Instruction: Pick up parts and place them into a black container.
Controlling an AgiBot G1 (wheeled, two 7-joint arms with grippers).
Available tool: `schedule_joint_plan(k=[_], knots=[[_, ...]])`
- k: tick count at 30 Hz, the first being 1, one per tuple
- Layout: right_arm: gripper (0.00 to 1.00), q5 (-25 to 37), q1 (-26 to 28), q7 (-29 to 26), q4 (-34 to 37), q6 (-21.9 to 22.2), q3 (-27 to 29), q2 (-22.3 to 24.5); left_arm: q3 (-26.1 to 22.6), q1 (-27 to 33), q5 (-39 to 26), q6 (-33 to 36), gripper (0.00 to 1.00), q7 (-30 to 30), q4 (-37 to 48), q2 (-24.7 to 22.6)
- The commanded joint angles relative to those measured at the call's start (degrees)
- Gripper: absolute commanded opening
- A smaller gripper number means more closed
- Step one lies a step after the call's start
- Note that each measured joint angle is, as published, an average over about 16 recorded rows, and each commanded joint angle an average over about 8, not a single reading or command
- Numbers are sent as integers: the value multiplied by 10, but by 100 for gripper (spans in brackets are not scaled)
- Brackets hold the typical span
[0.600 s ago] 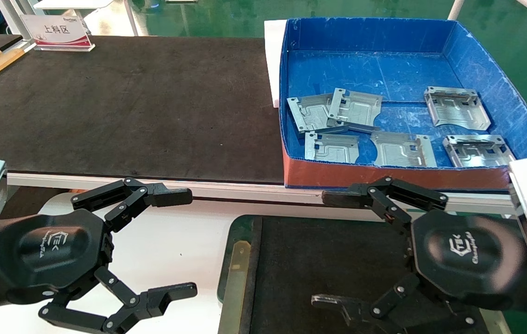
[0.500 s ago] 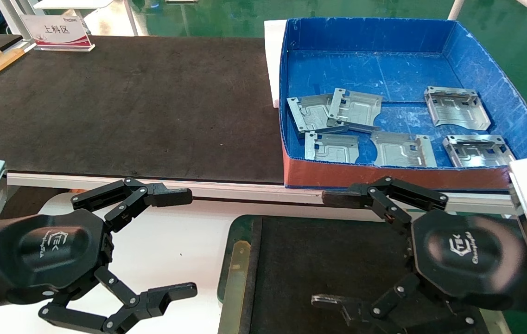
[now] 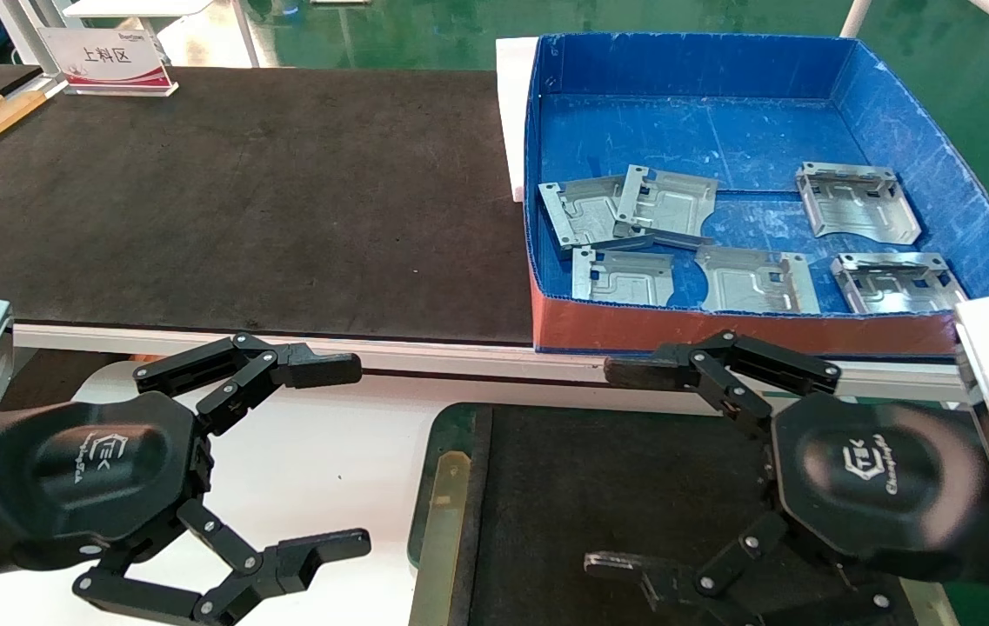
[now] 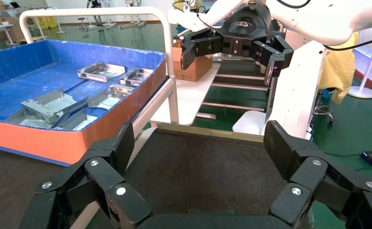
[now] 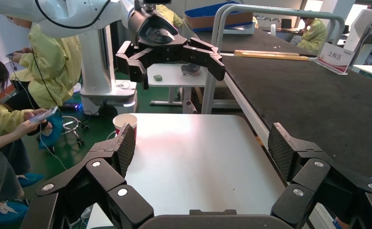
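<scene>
Our left gripper low at our left, jaws wide open; our right gripper opposite, jaws wide too.

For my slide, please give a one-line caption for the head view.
Both open grippers, left and right, hover near the empty black tray; six silver stamped metal plates wait in the blue box.

The black container runs off the head view's bottom edge, its right side hidden under the right gripper. One part lies half-covered by another.
</scene>
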State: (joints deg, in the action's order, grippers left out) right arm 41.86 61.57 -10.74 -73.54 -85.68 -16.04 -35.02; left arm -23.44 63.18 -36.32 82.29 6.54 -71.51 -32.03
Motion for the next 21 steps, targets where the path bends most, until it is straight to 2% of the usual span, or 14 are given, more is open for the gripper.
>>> schedule_joint_plan(k=[1,21], knots=[[100,0,0,0,0,0,0,0,0,0,0,0,0,0,0,0],[100,0,0,0,0,0,0,0,0,0,0,0,0,0,0,0]])
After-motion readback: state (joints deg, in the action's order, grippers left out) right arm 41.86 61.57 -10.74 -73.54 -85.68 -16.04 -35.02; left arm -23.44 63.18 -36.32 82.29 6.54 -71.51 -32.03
